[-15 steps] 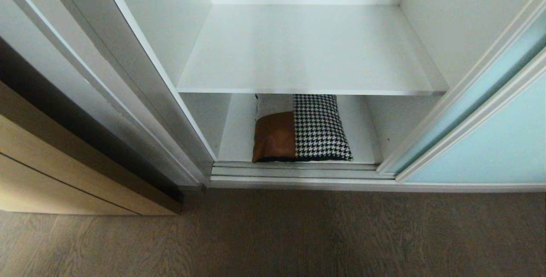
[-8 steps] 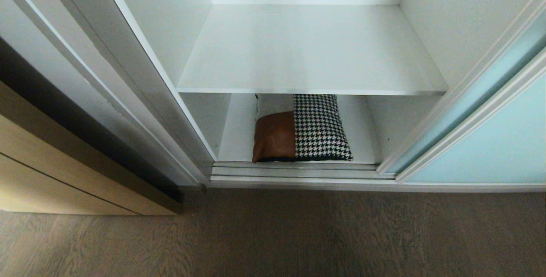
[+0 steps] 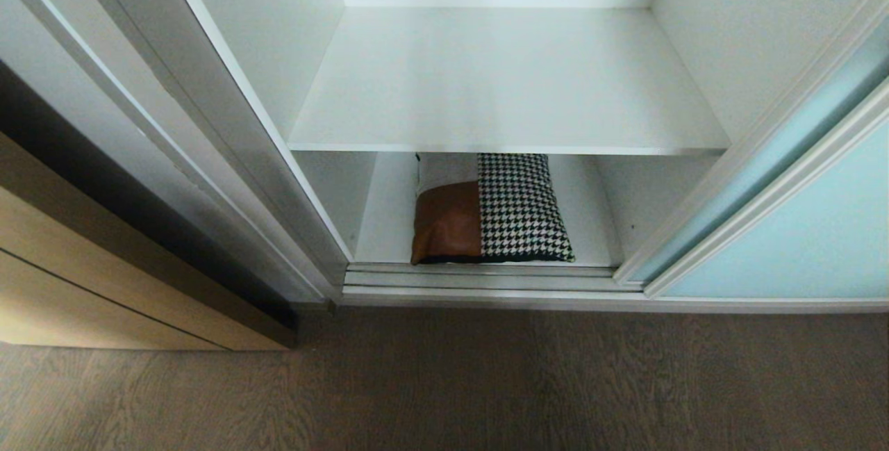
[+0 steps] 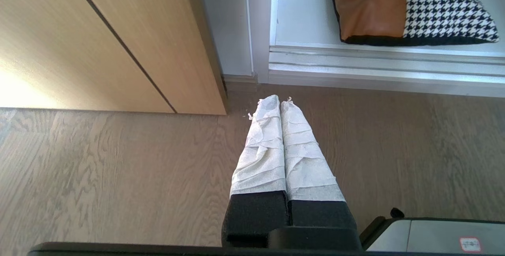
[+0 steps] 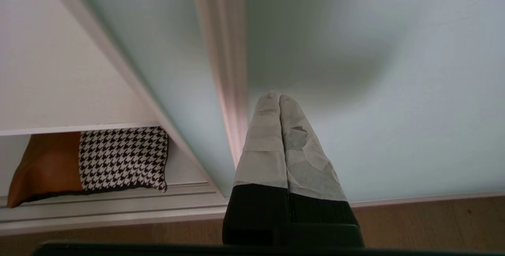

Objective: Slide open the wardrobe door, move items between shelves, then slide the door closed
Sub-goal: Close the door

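Note:
The sliding wardrobe door (image 3: 799, 235), frosted aqua glass in a pale frame, stands slid to the right, and the white interior is open. A cushion (image 3: 489, 208) of tan leather and houndstooth lies on the bottom shelf (image 3: 389, 222), near its front edge. The upper shelf (image 3: 507, 83) is bare. Neither gripper shows in the head view. My right gripper (image 5: 275, 96) is shut and empty, pointing at the door glass (image 5: 394, 110) just right of its frame strip (image 5: 225, 51), with the cushion (image 5: 98, 161) off to the side. My left gripper (image 4: 279, 100) is shut and empty, low over the floor, short of the cushion (image 4: 410, 7).
A tan wood-grain cabinet (image 3: 83, 284) stands left of the wardrobe, and its corner (image 4: 213, 90) is close to the left gripper. Silver door tracks (image 3: 479, 281) run along the wardrobe's threshold. Wood floor (image 3: 486, 381) lies in front.

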